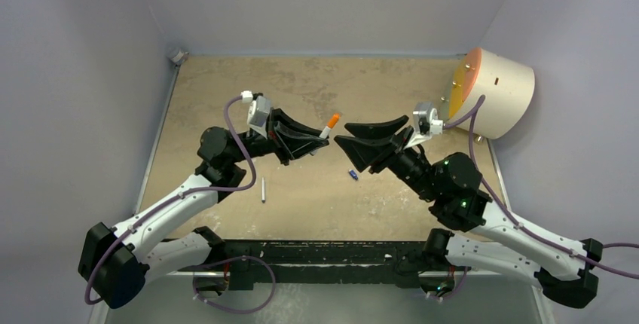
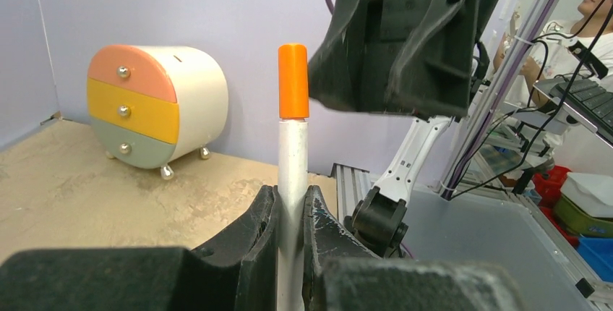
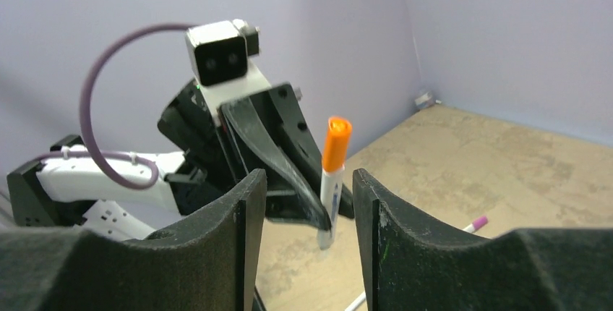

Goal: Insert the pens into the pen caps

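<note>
My left gripper (image 1: 318,140) (image 2: 291,192) is shut on a white pen (image 2: 293,153), holding it upright above the table. An orange cap (image 2: 293,81) (image 1: 333,120) sits on the pen's top end. My right gripper (image 1: 343,132) (image 3: 307,178) is open and empty. It faces the left gripper, and the orange-capped pen (image 3: 330,194) shows just beyond the gap between its jaws. A blue cap (image 1: 353,175) lies on the table below the right gripper. A bare pen (image 1: 263,189) lies near the left arm. A pen with a pink cap (image 3: 477,223) lies on the table; the top view hides it.
A round cream drawer box (image 1: 493,90) (image 2: 155,105) with orange, yellow and green drawer fronts stands at the back right. The tan table (image 1: 226,98) is walled by purple panels. A black rail (image 1: 324,252) runs along the near edge.
</note>
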Controlling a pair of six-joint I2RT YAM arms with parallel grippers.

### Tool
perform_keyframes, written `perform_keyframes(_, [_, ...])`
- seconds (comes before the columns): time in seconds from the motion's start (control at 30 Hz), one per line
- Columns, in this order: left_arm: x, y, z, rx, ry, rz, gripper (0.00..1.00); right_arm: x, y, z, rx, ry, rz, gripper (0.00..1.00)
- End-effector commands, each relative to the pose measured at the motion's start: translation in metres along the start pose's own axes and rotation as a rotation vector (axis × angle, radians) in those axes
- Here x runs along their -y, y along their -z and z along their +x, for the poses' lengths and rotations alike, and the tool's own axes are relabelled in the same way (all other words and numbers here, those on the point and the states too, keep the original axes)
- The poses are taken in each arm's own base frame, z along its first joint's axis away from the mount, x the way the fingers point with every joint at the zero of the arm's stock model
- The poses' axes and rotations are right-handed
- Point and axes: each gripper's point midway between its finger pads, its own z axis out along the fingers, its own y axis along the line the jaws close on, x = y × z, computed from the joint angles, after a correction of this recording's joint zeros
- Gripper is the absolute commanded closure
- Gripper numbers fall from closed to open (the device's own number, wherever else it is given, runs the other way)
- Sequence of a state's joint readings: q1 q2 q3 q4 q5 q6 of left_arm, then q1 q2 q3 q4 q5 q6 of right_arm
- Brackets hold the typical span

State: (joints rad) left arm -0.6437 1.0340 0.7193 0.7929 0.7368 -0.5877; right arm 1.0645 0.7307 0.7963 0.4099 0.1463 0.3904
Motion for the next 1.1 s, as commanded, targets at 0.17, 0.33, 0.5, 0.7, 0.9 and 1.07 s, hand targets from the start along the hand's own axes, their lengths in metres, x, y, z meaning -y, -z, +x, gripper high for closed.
perform_keyframes(0.17, [0.004, 0.000, -0.012, 0.050, -0.029, 0.013, 1.00, -0.005, -0.021, -0.037, 0.072, 0.057, -0.012, 0.49])
perform_keyframes(0.33, [0.007, 0.000, -0.012, 0.046, -0.032, 0.026, 1.00, 0.003, -0.026, -0.034, 0.065, 0.058, -0.001, 0.50])
perform_keyframes(0.5, [0.006, 0.000, -0.009, 0.040, -0.028, 0.028, 1.00, 0.002, -0.029, -0.037, 0.072, 0.059, -0.015, 0.54])
perform_keyframes(0.7, [0.004, 0.000, -0.005, 0.033, -0.021, 0.027, 1.00, -0.001, -0.034, -0.038, 0.072, 0.062, -0.035, 0.56])
perform_keyframes(0.9, [0.005, 0.000, -0.007, 0.036, -0.022, 0.029, 1.00, -0.002, -0.039, -0.035, 0.070, 0.059, -0.056, 0.59])
perform_keyframes(1.07, [0.006, 0.001, -0.006, 0.035, -0.024, 0.031, 1.00, -0.003, -0.039, -0.037, 0.078, 0.056, -0.068, 0.67])
